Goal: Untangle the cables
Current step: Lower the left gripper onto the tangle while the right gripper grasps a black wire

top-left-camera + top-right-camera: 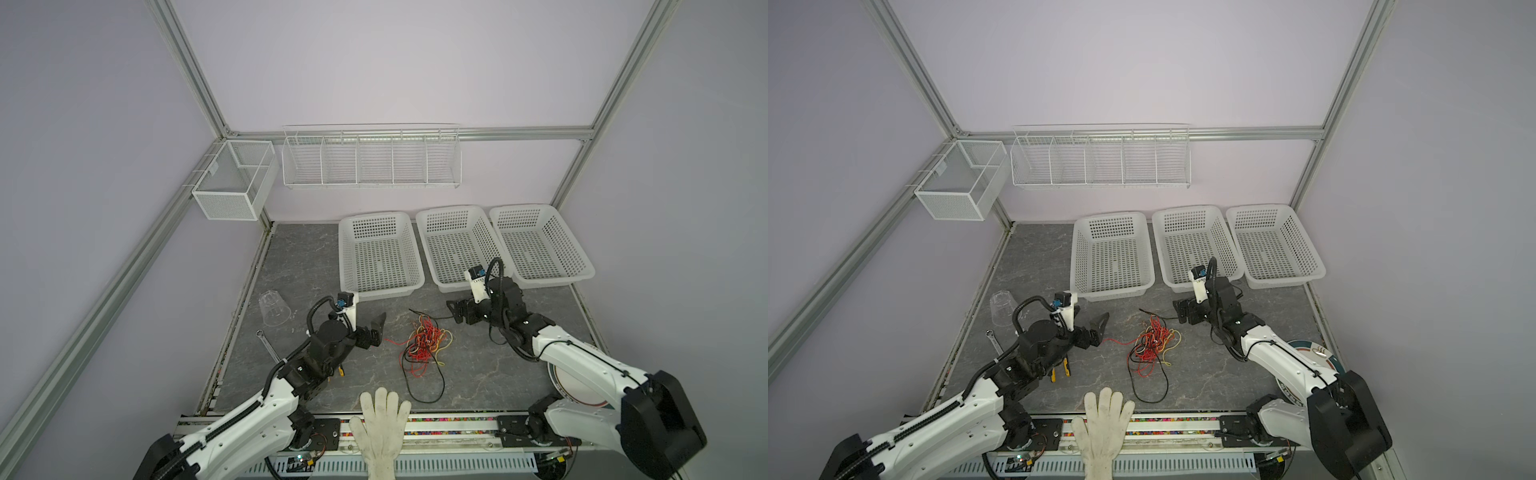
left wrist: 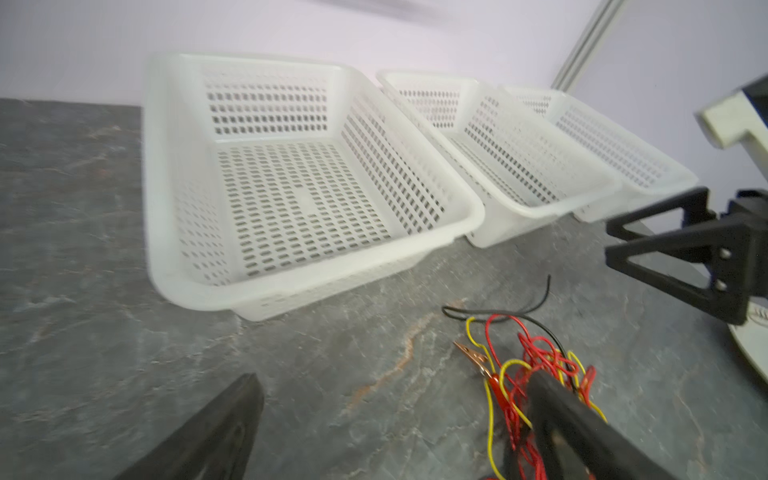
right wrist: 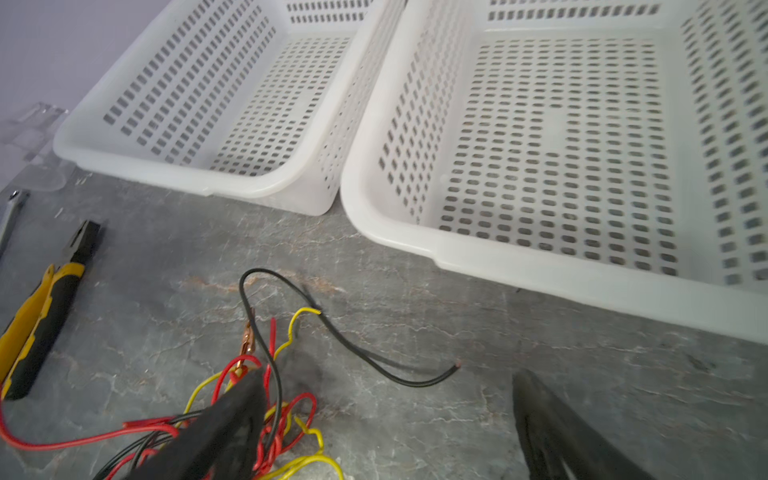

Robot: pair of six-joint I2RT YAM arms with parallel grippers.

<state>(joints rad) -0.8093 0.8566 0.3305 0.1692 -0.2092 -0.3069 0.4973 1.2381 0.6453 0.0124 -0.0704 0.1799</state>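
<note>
Grey stone-patterned worktop (image 1: 299,266) in a lilac-walled enclosure, with three white perforated baskets (image 1: 347,257) along its far side. The cables (image 1: 424,343) lie in one tangled heap at mid-worktop, between the two arms and on the near side of the baskets. The heap's long axis runs far to near. The black wire (image 3: 419,384) leaves the far end toward the right and, in both top views, trails a long loop toward the near edge. A tail of the red wire (image 1: 1117,341) points left, and the yellow wire (image 2: 489,419) coils on the heap's right. The left gripper (image 1: 379,329), jaws spread wide, holds nothing and sits just left of the red tail. The right gripper (image 1: 454,312), equally wide, holds nothing; the black wire's free end lies between its fingers.
</note>
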